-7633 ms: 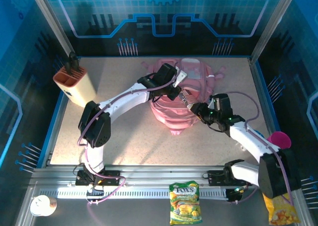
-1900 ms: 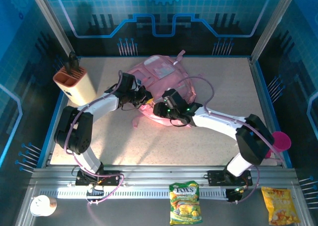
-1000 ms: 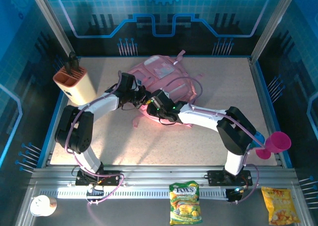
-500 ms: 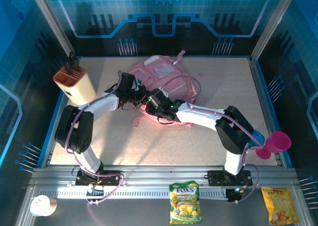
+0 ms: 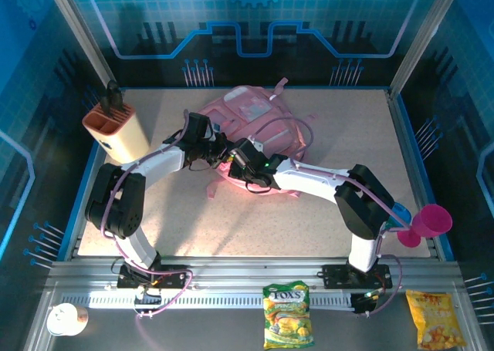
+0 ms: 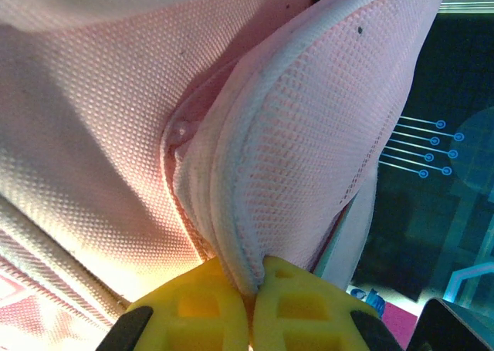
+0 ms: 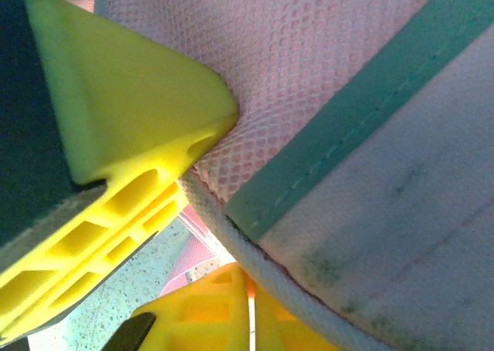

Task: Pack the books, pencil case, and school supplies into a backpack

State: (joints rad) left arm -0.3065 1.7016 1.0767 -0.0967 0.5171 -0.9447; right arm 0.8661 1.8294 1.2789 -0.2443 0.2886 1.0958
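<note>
the right gripper (image 7: 248, 289) is just clamping the rim, seemingly, of the large pink fabric backpack (image 5: 258, 108); the left gripper (image 6: 251, 289) is pinching a fold, readying it for packing.

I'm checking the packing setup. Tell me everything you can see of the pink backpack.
The large pink fabric backpack lies slumped on the speckled beige table, pale patch up, straps trailing loose. Its fabric looks like padded mesh. The left claw is shut on a padded fold; the right claw grips its near edge.
</note>
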